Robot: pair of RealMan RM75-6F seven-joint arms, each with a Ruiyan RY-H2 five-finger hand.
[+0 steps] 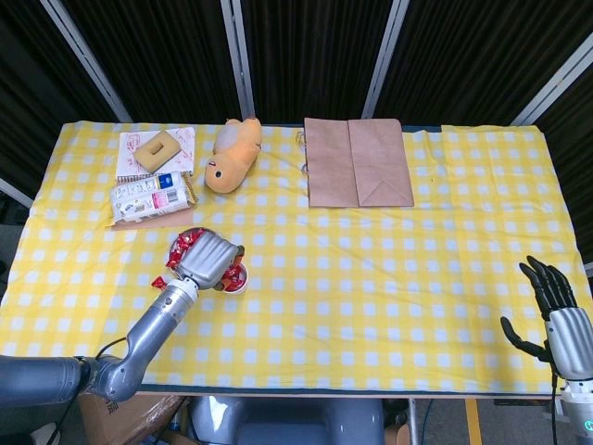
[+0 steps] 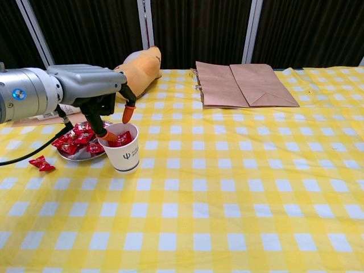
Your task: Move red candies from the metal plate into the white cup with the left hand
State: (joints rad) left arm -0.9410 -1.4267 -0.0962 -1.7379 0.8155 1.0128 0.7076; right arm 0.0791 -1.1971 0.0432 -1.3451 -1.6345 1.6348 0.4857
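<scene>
1. Chest view gives me the left hand point(image 2: 108, 108) directly over the white cup point(image 2: 124, 152), its orange-tipped fingers point(image 2: 129, 114) apart and pointing down, one reaching into the cup's mouth; I see nothing pinched between them, so I read it as released.
2. Inside the cup I can see red candies point(image 2: 122, 139) already lying in it.
3. Just beside the cup, on its far-left side, sits the metal plate point(image 2: 74, 156) with a heap of red candies point(image 2: 77, 140) on it.
4. One stray candy point(image 2: 41, 164) lies on the tabletop point(image 2: 239, 187) left of the plate, apart from it.
5. From the head view the left hand point(image 1: 208, 260) covers most of the cup point(image 1: 236, 278); part of the plate's candies point(image 1: 182, 244) shows past it.
6. My right hand point(image 1: 548, 297) hangs off the tabletop's near right edge, fingers spread, holding nothing.
7. At the far side I see a plush toy point(image 2: 136, 68), a flat brown paper bag point(image 2: 242, 84), and, in the head view, a snack packet point(image 1: 151, 196) and a printed card point(image 1: 157, 153) with a tan block on it.
</scene>
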